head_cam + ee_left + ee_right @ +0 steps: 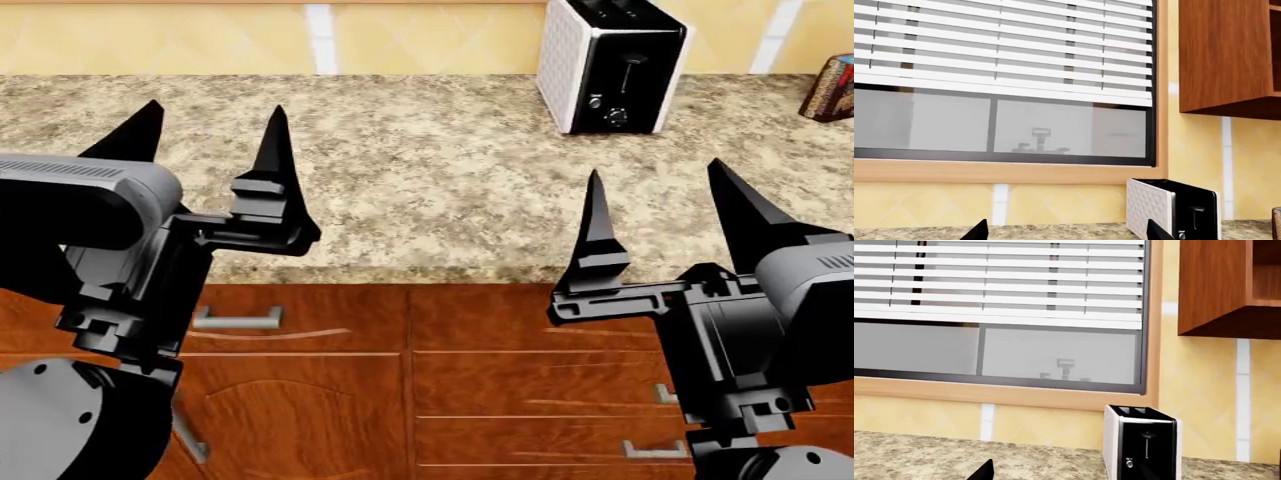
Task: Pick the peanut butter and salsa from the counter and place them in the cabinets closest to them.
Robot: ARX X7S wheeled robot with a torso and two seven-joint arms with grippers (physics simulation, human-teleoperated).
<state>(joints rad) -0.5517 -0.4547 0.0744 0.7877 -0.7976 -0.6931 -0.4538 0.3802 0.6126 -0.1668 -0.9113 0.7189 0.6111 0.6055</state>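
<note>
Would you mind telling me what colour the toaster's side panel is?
White with a quilted diamond texture on the black-fronted toaster; the left wrist view shows it best.

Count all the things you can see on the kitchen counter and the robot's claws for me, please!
Toasters: 1, the toaster at the back of the counter.
Partly seen colourful things at the counter's far right edge: 1, too cut off to name.
Claws: 2, the left claw and the right claw, both open and empty.
Total: 4
</note>
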